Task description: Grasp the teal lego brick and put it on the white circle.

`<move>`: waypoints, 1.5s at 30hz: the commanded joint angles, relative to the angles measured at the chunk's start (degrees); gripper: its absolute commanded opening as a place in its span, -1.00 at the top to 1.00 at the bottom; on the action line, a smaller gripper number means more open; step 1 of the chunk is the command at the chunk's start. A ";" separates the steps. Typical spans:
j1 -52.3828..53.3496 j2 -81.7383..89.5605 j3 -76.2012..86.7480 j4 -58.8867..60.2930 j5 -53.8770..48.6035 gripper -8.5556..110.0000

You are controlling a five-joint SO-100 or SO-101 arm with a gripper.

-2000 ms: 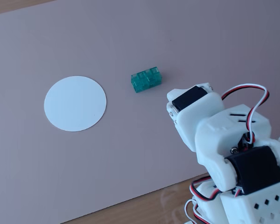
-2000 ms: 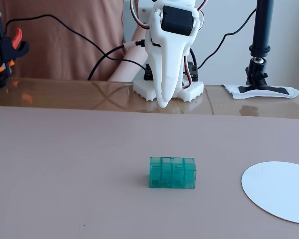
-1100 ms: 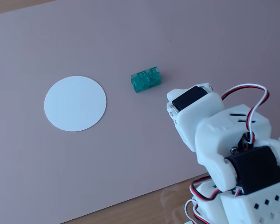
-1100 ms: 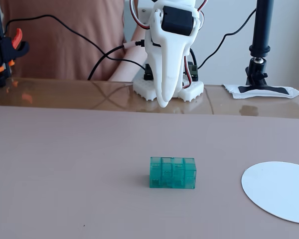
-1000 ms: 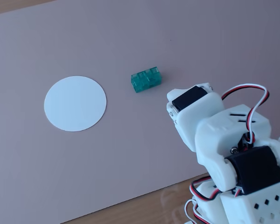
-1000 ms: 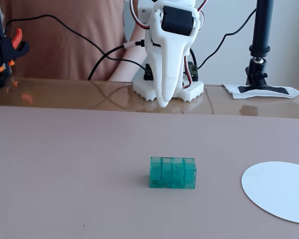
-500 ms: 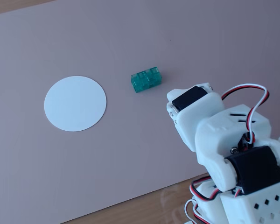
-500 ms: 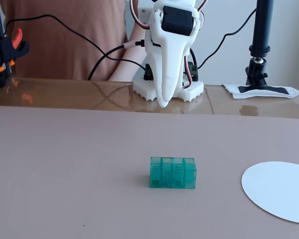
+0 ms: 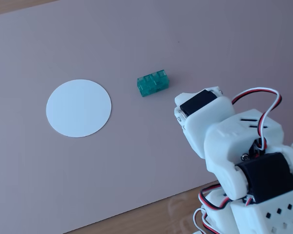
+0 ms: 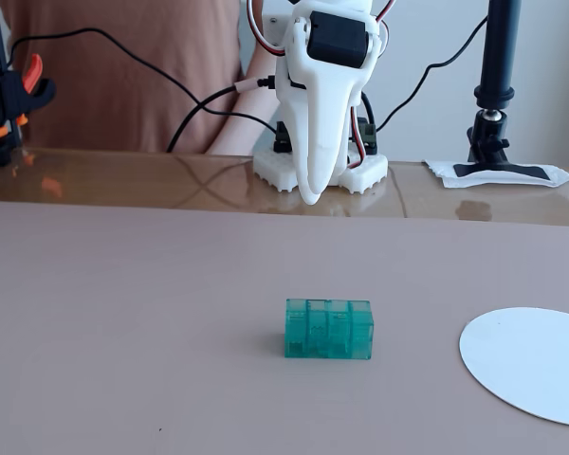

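The teal lego brick (image 9: 153,83) lies on the pink mat, studs up, to the right of the white circle (image 9: 78,107) with a small gap between them. In the other fixed view the brick (image 10: 328,329) is at the centre front and the circle (image 10: 531,365) is at the lower right, cut by the frame edge. My white gripper (image 10: 310,194) hangs point down behind the brick, above the mat's far edge and well apart from the brick. Its jaws look closed together and hold nothing. The arm (image 9: 205,122) stands to the lower right of the brick.
The pink mat (image 9: 136,161) covers a wooden table (image 10: 123,175). The arm's base (image 10: 321,171) with cables stands at the back. A black camera stand (image 10: 498,85) is at the back right, an orange clamp (image 10: 19,90) at the far left. A person in brown sits behind.
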 commanded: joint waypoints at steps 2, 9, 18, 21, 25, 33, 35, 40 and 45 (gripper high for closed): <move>0.26 0.44 0.09 -0.88 0.00 0.86; 0.26 0.44 0.09 -0.88 0.26 0.86; 0.35 0.44 -3.25 -0.53 -2.72 0.86; -0.88 -2.37 -6.68 -0.44 -3.60 0.86; -1.67 -13.54 -13.62 -2.90 -2.81 0.86; 0.62 -40.69 -29.44 -9.40 0.79 0.86; 1.14 -48.08 -33.84 -9.67 2.20 0.86; 1.41 -64.60 -43.33 -9.49 3.43 0.86; 0.88 -79.89 -50.27 -8.44 2.72 0.86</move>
